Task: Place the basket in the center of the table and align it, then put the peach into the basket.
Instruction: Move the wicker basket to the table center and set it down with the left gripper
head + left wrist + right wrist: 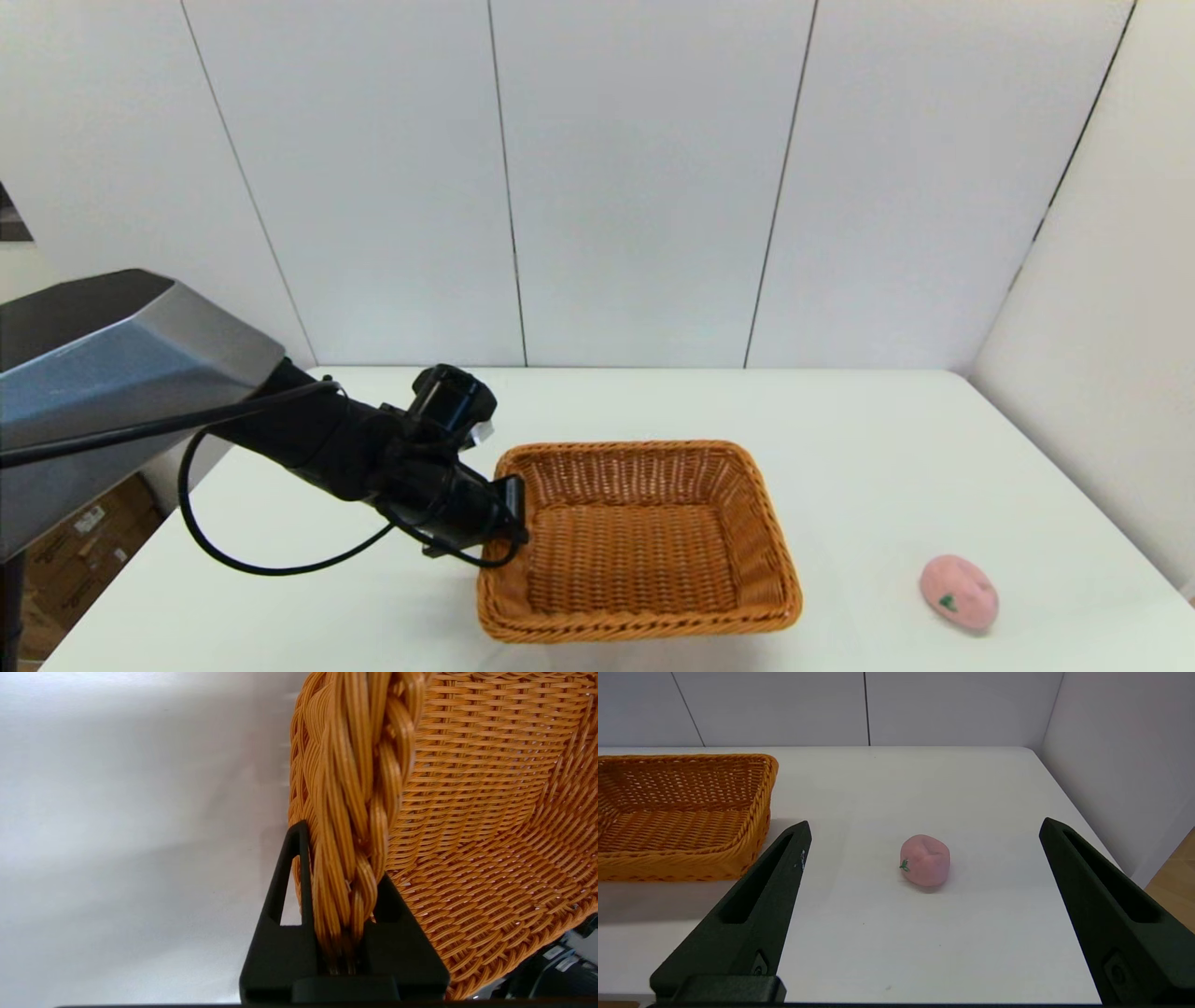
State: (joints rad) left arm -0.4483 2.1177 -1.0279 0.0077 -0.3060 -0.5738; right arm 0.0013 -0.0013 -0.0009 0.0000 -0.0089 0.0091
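From the left, the robot's left arm stretches low across the table (868,448), a black cable looping beneath it, and its left gripper (512,509) meets the left side of the basket (644,541). Up close, the two black fingers (285,891) are clamped on the braided rim (359,788), one finger outside the wall and the other inside, the braid pinched tight between them.

The basket sits roughly mid-table, toward the near edge, with nothing inside it and its woven floor showing. It looks a little skewed against the table's edges.

Farther right, the peach (959,593) lies on the bare tabletop, well apart from the basket and near the front right corner, its green leaf mark facing the near side. Nothing stands between it and the basket.

The right gripper (924,868) hangs low over the table's near edge, its jaws spread wide apart, with the peach (925,860) lying ahead between the fingers, untouched.
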